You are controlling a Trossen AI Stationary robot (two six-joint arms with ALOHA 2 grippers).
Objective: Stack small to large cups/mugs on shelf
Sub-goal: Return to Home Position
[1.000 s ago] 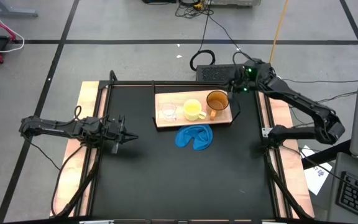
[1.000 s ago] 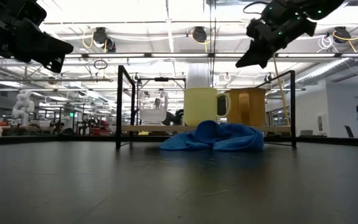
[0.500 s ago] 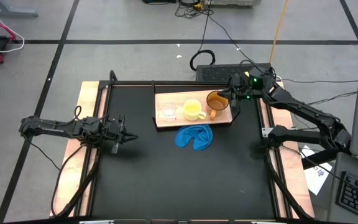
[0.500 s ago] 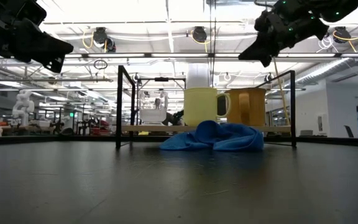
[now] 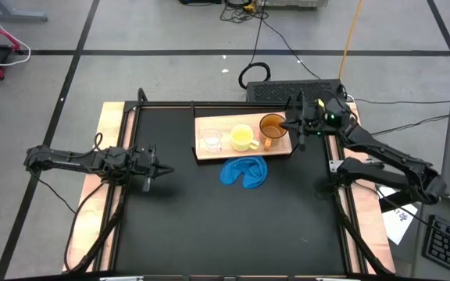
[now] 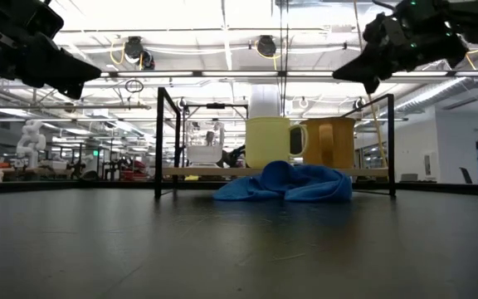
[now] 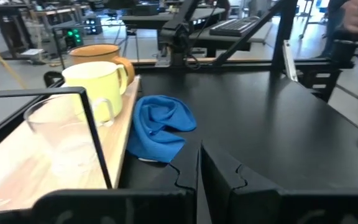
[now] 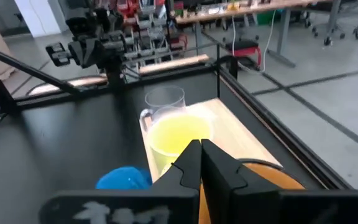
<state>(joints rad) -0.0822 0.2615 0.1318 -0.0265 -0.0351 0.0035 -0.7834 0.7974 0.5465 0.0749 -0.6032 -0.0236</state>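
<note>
The light-wood shelf stands at the table's far middle. On it, in a row from left to right, stand a small clear cup, a yellow mug and an orange-brown mug, each on its base. My right gripper is shut and empty, in the air by the orange-brown mug's right side, high above the shelf in the low view. Its wrist view looks down on the yellow mug. My left gripper is shut and empty, in the air at the table's left.
A crumpled blue cloth lies on the black table just in front of the shelf. A thin black frame stands around the shelf. Wooden strips run along the table's left and right sides.
My right gripper has moved toward the table's near edge and turned to point more toward the table's left, staying shut and high by the shelf's right end. The cups and the cloth have not moved.
</note>
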